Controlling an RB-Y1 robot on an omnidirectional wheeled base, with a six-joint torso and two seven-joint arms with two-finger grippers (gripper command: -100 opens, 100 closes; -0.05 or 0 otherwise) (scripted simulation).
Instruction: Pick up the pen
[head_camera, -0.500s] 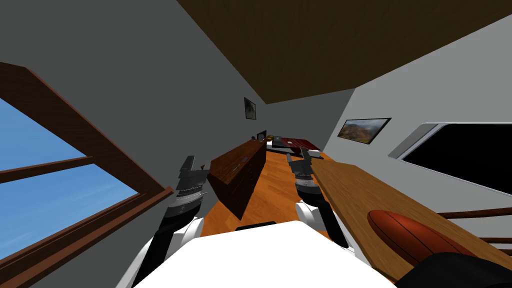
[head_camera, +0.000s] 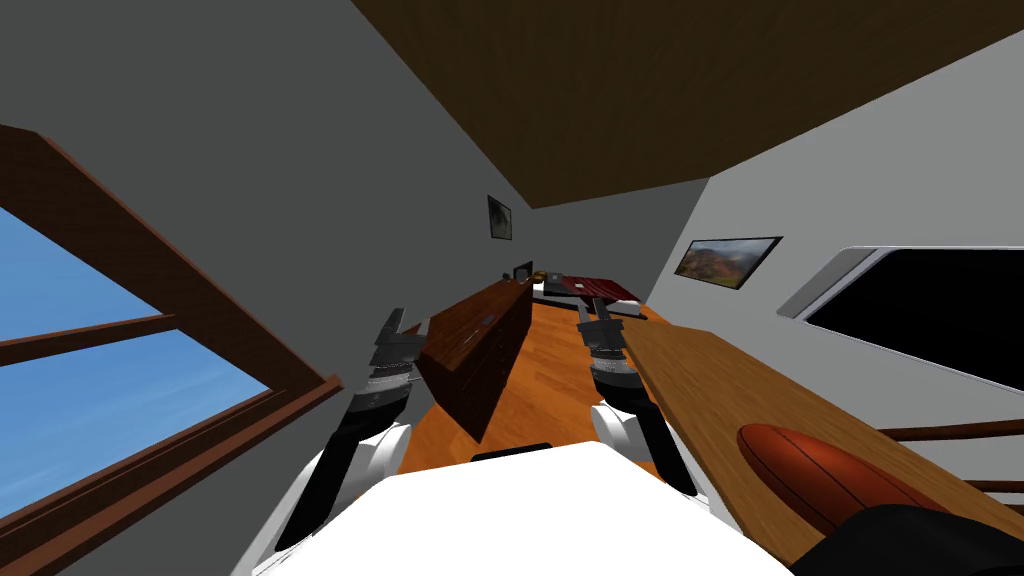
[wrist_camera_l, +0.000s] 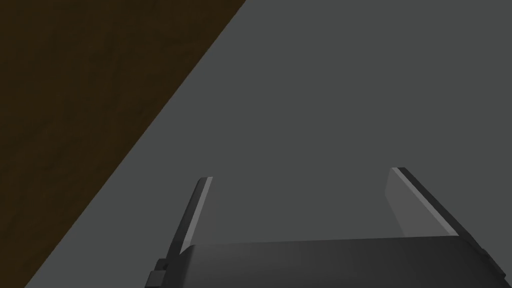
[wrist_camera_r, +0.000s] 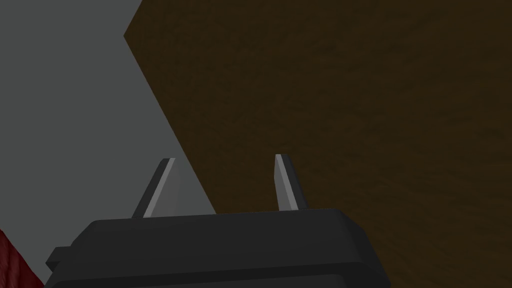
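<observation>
Head view: left gripper (head_camera: 408, 326) and right gripper (head_camera: 599, 313) raised, both with fingers spread.

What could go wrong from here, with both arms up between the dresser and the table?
The open left gripper sits close to the dark dresser's near corner; swinging forward may clip it. The open right gripper hangs beside the long table's edge and could strike it when lowering. Things on the dresser's far end are too small to identify: wrong pick possible.

You had a smooth pale-brown wooden tabletop (head_camera: 720, 385), a darker grained wooden cabinet (head_camera: 478, 345) and an orange wooden floor (head_camera: 540, 370); the walls (head_camera: 300, 150) looked matt grey.
</observation>
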